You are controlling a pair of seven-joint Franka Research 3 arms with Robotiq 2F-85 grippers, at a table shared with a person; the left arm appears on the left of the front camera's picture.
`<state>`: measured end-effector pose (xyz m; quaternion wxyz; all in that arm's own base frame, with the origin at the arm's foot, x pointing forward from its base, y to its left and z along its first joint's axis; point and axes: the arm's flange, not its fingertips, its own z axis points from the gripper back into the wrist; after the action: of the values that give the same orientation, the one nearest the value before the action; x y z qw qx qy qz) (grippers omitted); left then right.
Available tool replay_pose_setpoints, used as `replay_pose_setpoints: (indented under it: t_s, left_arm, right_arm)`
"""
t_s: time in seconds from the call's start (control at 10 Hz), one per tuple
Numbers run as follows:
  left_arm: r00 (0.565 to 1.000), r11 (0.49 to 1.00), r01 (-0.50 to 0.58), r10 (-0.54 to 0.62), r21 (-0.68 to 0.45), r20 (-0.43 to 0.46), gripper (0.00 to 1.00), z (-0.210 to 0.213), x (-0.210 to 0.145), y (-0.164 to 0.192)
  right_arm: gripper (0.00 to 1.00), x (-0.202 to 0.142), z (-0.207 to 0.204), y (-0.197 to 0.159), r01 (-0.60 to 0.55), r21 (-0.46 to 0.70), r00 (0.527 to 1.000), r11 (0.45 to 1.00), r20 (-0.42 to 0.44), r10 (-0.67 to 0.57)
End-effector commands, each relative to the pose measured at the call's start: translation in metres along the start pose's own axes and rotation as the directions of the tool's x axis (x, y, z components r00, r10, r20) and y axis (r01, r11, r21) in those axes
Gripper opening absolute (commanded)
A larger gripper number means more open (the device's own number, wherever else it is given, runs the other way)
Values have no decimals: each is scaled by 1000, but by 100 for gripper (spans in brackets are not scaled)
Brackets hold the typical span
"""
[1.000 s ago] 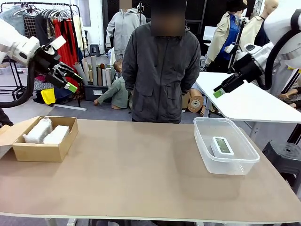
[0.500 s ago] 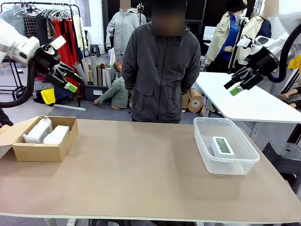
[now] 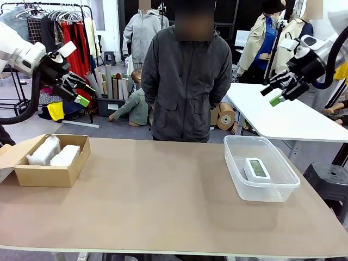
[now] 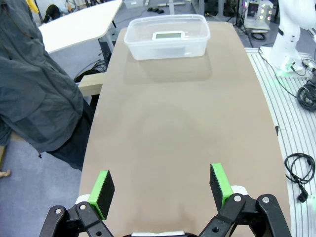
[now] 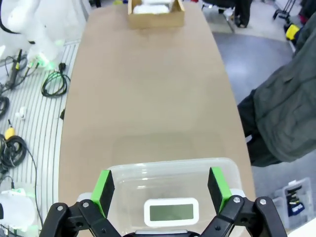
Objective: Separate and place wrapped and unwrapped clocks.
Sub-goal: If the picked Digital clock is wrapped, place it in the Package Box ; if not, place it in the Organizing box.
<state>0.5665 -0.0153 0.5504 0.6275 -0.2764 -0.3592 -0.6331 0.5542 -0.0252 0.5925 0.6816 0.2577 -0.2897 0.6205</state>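
I see both black, green-padded grippers raised high, jaws apart and empty: left gripper (image 3: 81, 93) above the cardboard box (image 3: 46, 175), right gripper (image 3: 271, 95) above the clear plastic tub (image 3: 283, 188).

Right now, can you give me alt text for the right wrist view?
The open right gripper hovers over a clear plastic tub holding a bare white digital clock. Across the brown table sits a cardboard box.

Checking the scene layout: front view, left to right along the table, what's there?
Brown open cardboard box holding two white bubble-wrapped bundles → bare tan tabletop → clear plastic tub holding the white rectangular digital clock.
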Motion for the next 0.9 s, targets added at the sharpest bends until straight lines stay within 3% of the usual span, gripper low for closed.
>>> replay_pose_setpoints:
  t_s: [0.0,0.1,0.8]
  left_arm:
    - [1000,1000,5,-5,-3,-7,100,2,1,-1]
    - [1000,1000,5,-5,-3,-7,100,2,1,-1]
    - [1000,1000,5,-5,-3,-7,100,2,1,-1]
  right_arm:
    - [100,-3,4,-8,122,-18,988,992,97,-119]
    - [100,0,0,0,0,0,1000,1000,0,0]
    - [100,0,0,0,0,0,1000,1000,0,0]
